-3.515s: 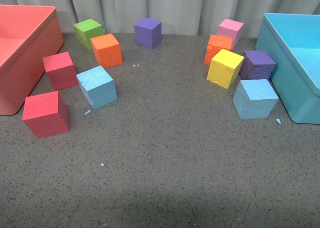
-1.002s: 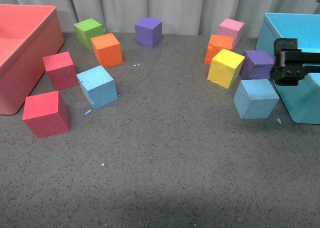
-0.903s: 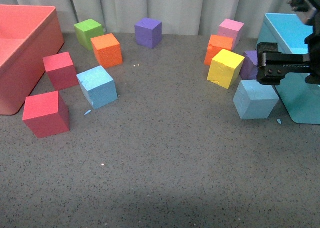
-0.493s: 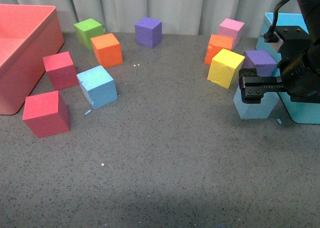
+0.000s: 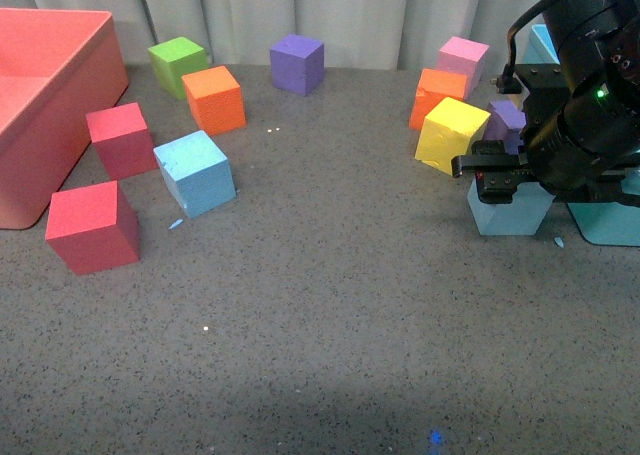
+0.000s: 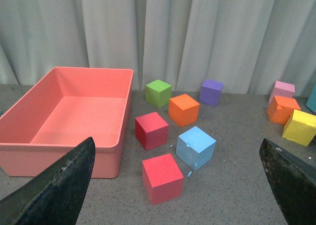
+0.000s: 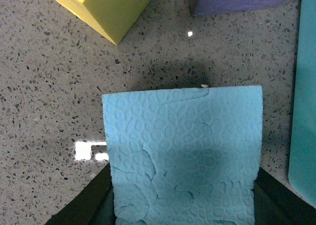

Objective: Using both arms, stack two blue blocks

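**Right pincer (image 5: 490, 175) poised over the right blue block (image 5: 510, 207)**
On the counter (image 5: 330, 305), beside the turquoise bin (image 5: 600, 225), this block sits directly under the right pincer, whose spread fingers flank it; contact unclear. The other blue block (image 5: 194, 172) lies well apart at left, nearer the left pincer (image 6: 177, 151), wide open and empty.

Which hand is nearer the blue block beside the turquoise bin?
Right. The right hand is directly over the blue block, straddling it. The left hand is far off; its wrist view does not show that block.
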Robot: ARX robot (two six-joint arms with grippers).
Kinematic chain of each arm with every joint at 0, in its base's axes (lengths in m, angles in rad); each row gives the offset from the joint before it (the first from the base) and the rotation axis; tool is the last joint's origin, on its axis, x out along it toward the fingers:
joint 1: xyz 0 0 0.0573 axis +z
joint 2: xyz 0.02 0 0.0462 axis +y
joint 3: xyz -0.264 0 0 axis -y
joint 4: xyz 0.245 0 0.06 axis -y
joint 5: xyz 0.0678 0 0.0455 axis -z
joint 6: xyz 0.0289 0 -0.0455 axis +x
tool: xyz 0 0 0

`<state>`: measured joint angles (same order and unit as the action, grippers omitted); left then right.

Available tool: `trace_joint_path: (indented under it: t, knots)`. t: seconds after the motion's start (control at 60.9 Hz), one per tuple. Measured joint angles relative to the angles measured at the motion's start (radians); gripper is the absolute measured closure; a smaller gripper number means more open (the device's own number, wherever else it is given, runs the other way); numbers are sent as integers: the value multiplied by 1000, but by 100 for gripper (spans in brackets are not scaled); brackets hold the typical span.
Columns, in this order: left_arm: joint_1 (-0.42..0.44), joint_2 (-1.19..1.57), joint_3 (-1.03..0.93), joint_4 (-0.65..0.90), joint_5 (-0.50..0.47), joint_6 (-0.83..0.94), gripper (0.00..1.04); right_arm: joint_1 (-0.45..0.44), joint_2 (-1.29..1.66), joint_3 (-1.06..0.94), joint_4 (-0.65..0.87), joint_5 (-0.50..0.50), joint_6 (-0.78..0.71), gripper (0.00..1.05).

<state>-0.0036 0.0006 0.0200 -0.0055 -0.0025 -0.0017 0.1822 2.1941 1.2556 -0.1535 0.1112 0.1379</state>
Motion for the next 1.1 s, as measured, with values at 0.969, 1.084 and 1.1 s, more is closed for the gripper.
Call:
trace_joint_path:
  t: [0.969, 1.084, 1.1]
  knots:
    - [0, 0, 0, 0, 0, 0, 7, 328, 138, 302, -146, -32, 138, 66]
    - [0, 0, 0, 0, 0, 0, 7, 341, 154, 336, -186, -9, 153, 66]
    - [0, 0, 0, 0, 0, 0, 7, 342, 157, 340, -193, -5, 155, 66]
